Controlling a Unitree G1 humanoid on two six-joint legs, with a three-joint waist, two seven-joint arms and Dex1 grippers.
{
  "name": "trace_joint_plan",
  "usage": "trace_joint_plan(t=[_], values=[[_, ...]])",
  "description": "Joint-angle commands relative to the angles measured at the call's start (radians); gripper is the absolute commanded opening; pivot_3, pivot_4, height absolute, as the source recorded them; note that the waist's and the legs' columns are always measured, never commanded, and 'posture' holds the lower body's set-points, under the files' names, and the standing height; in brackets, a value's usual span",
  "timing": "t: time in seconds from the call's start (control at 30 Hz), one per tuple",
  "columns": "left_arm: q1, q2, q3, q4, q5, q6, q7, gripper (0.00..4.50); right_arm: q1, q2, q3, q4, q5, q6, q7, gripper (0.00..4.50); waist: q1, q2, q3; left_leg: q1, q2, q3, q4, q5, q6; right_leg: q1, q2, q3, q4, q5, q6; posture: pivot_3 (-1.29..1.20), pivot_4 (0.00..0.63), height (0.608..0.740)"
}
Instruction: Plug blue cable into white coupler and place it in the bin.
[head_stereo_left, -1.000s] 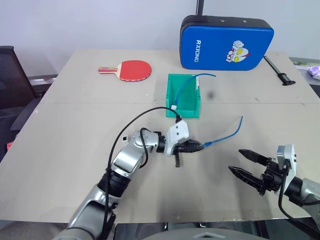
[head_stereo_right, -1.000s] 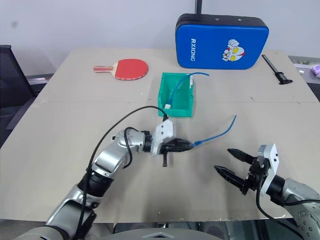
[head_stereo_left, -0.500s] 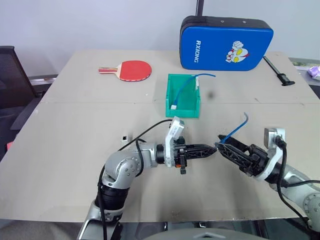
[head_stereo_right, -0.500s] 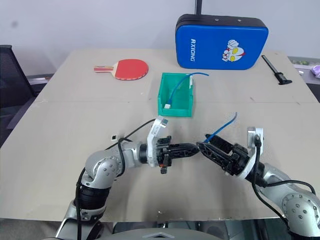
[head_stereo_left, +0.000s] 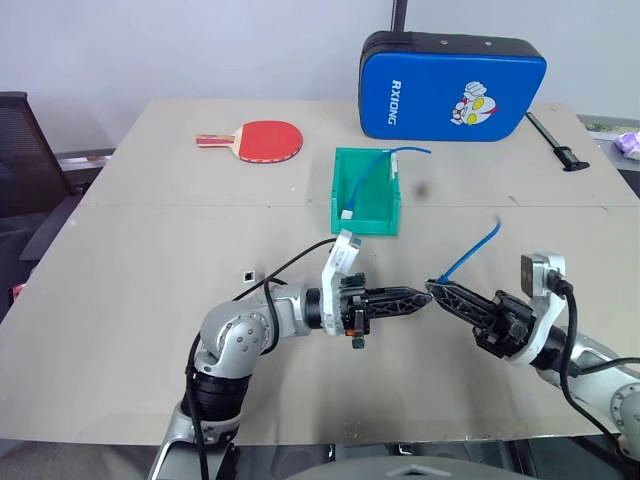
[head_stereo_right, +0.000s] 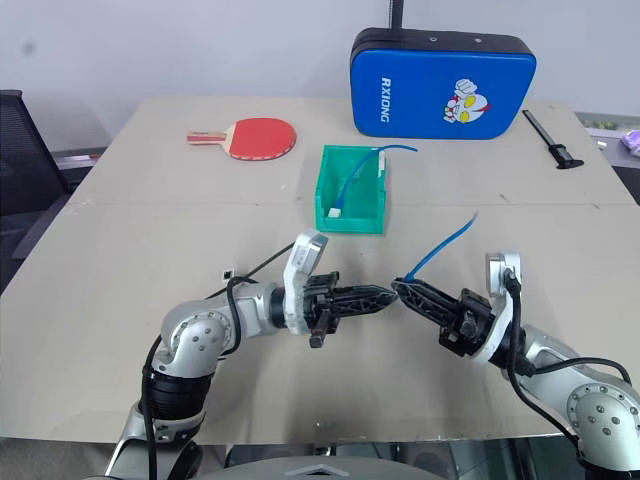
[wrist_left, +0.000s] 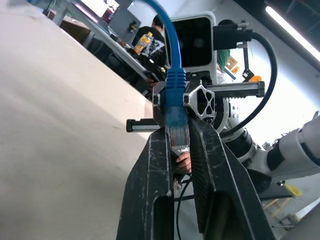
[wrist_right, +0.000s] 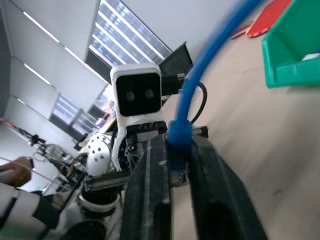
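Claws meet tip to tip above the counter (head_stereo_left: 150, 330): your left claw (head_stereo_left: 424, 297) and right claw (head_stereo_left: 434, 290) both pinch the blue cable (head_stereo_left: 470, 251) plug end, probably regripping; white coupler (head_stereo_left: 246, 273) lies apart, bin (head_stereo_left: 366, 222) waits.

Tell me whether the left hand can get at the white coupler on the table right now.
Probably not yet. The left hand is shut on the blue cable plug, tip to tip with the right hand. The white coupler lies unblocked beside the left forearm, but the hand must let go first.
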Motion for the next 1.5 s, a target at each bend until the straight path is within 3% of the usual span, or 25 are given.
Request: trace_joint_plan(t=[0.03, 0.23, 0.4, 0.57, 0.7, 0.9, 1.1, 1.27, 1.5], values=[[0.009, 0.011, -0.007, -0.027, -0.026, 0.008, 0.002, 0.00, -0.022, 0.008, -0.015, -0.048, 0.066, -0.016, -0.007, 0.07, 0.000, 0.000, 0.000, 0.000, 0.000, 0.000, 0.000, 0.000, 0.000, 0.000, 0.000, 0.000, 0.000, 0.000, 0.000, 0.00, 0.150, 0.728], [0.017, 0.024, -0.013, -0.027, -0.049, 0.009, -0.007, 0.00, -0.019, -0.003, -0.013, -0.051, 0.099, -0.008, 0.004, 0.07, 0.000, 0.000, 0.000, 0.000, 0.000, 0.000, 0.000, 0.000, 0.000, 0.000, 0.000, 0.000, 0.000, 0.000, 0.000, 0.00, 0.150, 0.728], [0.044, 0.053, -0.020, -0.066, -0.064, -0.013, -0.040, 2.21, -0.030, -0.005, -0.011, -0.042, 0.106, -0.011, -0.001, 0.00, -0.001, 0.000, 0.000, 0.000, 0.000, 0.000, 0.000, 0.000, 0.000, 0.000, 0.000, 0.000, 0.000, 0.000, 0.000, 0.00, 0.150, 0.728], [0.140, 0.115, 0.016, -0.157, 0.011, -0.090, 0.018, 4.49, -0.038, 0.001, -0.024, -0.021, 0.072, -0.034, 0.023, 0.00, -0.001, -0.001, 0.000, 0.000, 0.000, 0.000, 0.000, 0.000, 0.000, 0.000, -0.001, 0.000, -0.001, 0.000, 0.000, 0.00, 0.150, 0.728], [0.284, 0.167, 0.063, -0.275, 0.181, -0.239, 0.147, 4.49, -0.071, 0.039, -0.012, 0.001, -0.070, -0.104, 0.022, 0.00, -0.003, -0.001, 0.001, 0.000, 0.001, 0.000, -0.002, 0.000, 0.000, -0.001, -0.001, 0.001, -0.001, 0.000, 0.000, 0.00, 0.150, 0.728], [0.652, 0.055, 0.092, -0.359, 0.714, -0.700, 0.542, 4.49, -0.126, 0.088, 0.073, 0.071, -0.371, -0.240, 0.103, 0.00, -0.002, -0.002, 0.001, -0.001, 0.004, 0.001, -0.003, 0.000, 0.000, -0.001, -0.004, 0.001, -0.004, 0.000, 0.000, 0.00, 0.150, 0.728], [0.794, -0.037, 0.097, -0.293, 1.007, -0.937, 0.773, 4.49, -0.182, 0.120, 0.133, 0.108, -0.522, -0.344, 0.218, 0.00, 0.013, -0.002, 0.002, -0.009, 0.004, -0.002, -0.002, -0.001, 0.002, -0.005, -0.006, -0.003, -0.008, 0.000, -0.001, 0.00, 0.150, 0.728], [0.762, -0.088, 0.098, -0.209, 1.113, -0.988, 0.862, 4.49, -0.208, 0.126, 0.132, 0.140, -0.560, -0.361, 0.251, 0.00, 0.009, -0.002, 0.002, -0.010, 0.004, -0.002, -0.002, -0.001, 0.002, -0.005, -0.006, -0.008, -0.008, 0.000, -0.001, 0.00, 0.150, 0.728], [0.581, -0.169, 0.137, 0.015, 1.027, -0.923, 0.860, 4.49, -0.213, 0.143, 0.128, 0.147, -0.582, -0.370, 0.254, 0.00, 0.003, -0.001, 0.002, -0.012, 0.004, -0.004, -0.001, -0.001, 0.002, -0.006, -0.006, -0.011, -0.008, 0.001, 0.000, 0.00, 0.150, 0.728]])
